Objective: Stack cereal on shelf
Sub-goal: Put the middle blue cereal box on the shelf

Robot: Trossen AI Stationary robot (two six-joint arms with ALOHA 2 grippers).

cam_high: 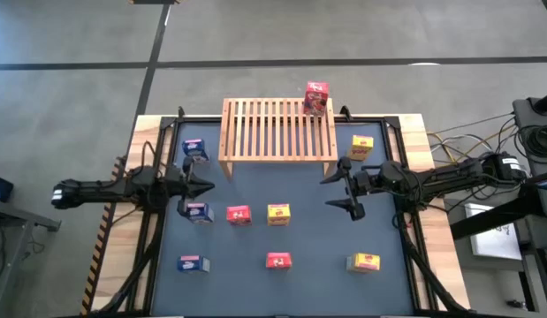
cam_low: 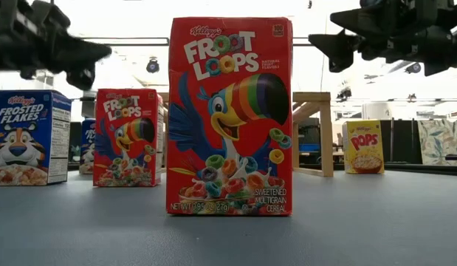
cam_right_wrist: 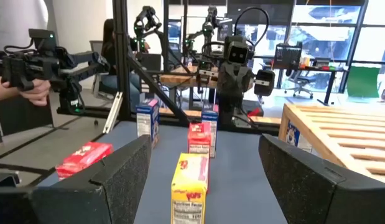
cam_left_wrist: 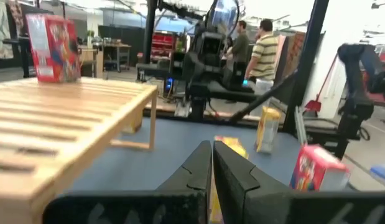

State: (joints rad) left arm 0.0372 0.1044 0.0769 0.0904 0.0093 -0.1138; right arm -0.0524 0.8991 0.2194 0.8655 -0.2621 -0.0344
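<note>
red box (cam_low: pixel 229 117) up front, another (cam_high: pixel 316 97) atop shelf (cam_high: pixel 277 130)

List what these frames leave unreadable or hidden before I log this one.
- High view: print on the small boxes, such as the yellow box, is too small to read.
- Low view: the Froot Loops box up close hides most of the wooden shelf and whatever lies behind it.
- Left wrist view: the shut left end effector covers part of a yellow box.
- Right wrist view: the frame edge cuts off the shelf.
</note>
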